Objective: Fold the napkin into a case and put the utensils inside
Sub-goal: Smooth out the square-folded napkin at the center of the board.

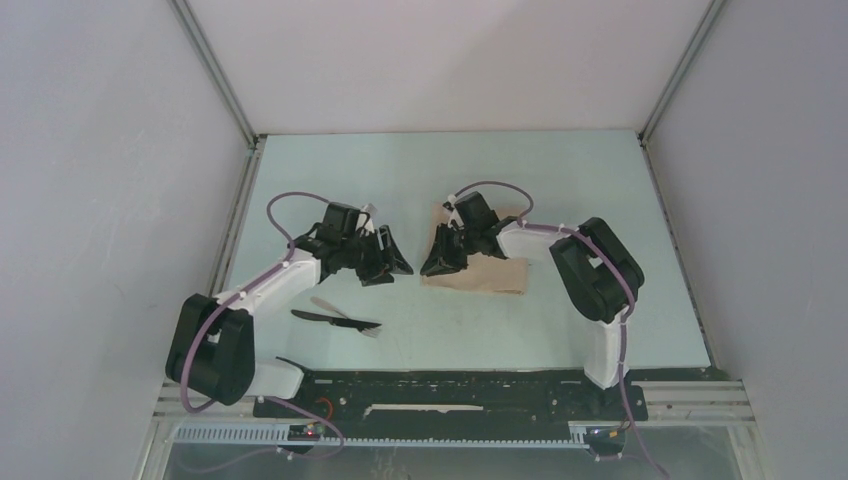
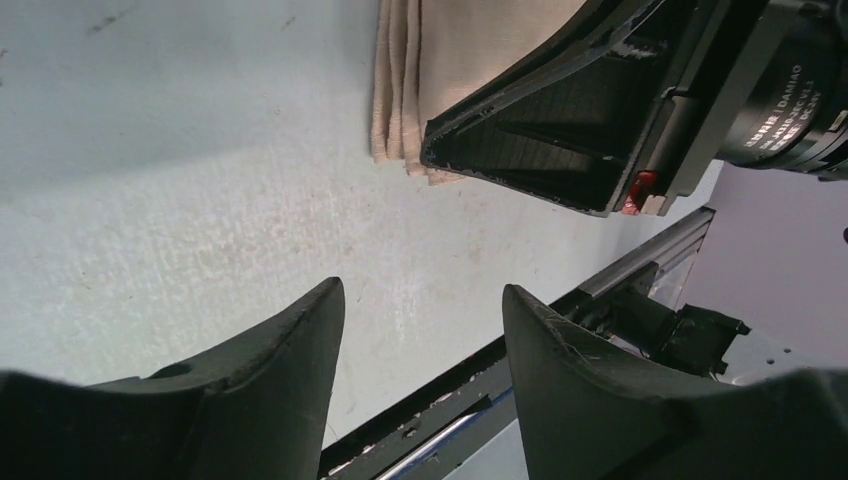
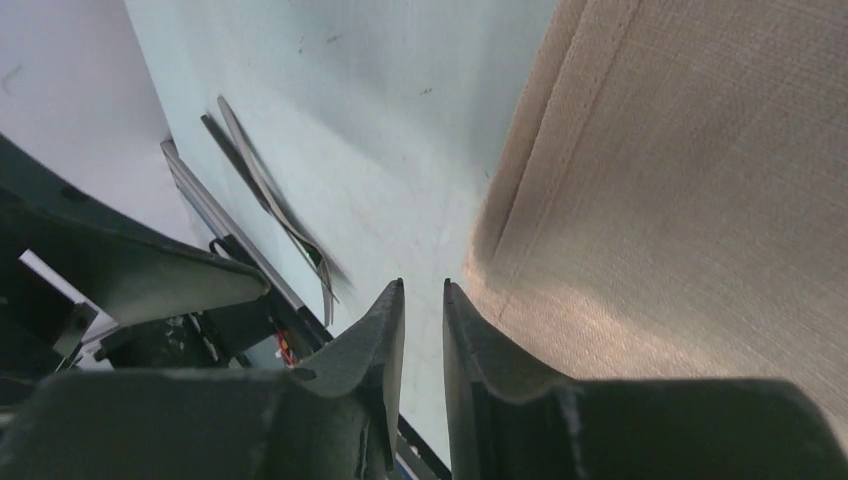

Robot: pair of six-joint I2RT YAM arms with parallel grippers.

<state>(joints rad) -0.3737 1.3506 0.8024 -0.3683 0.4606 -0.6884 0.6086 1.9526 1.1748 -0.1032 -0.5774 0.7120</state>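
Observation:
The tan napkin [image 1: 482,268] lies folded into a rectangle on the table, its layered edge showing in the left wrist view [image 2: 398,90]. My right gripper [image 1: 443,262] hovers at the napkin's left edge. In its own view [image 3: 424,285] the jaws are almost together with only table between them, and the napkin [image 3: 680,180] lies just to the right. My left gripper [image 1: 385,262] is a little left of the napkin, open and empty [image 2: 422,290]. The utensils [image 1: 336,319], a black one and a pale one, lie crossed on the table near the left arm and show in the right wrist view [image 3: 270,195].
The table [image 1: 560,170] is pale blue-green and walled in by white panels. A black rail [image 1: 450,385] runs along the near edge by the arm bases. The right gripper's body [image 2: 620,110] fills the upper right of the left wrist view.

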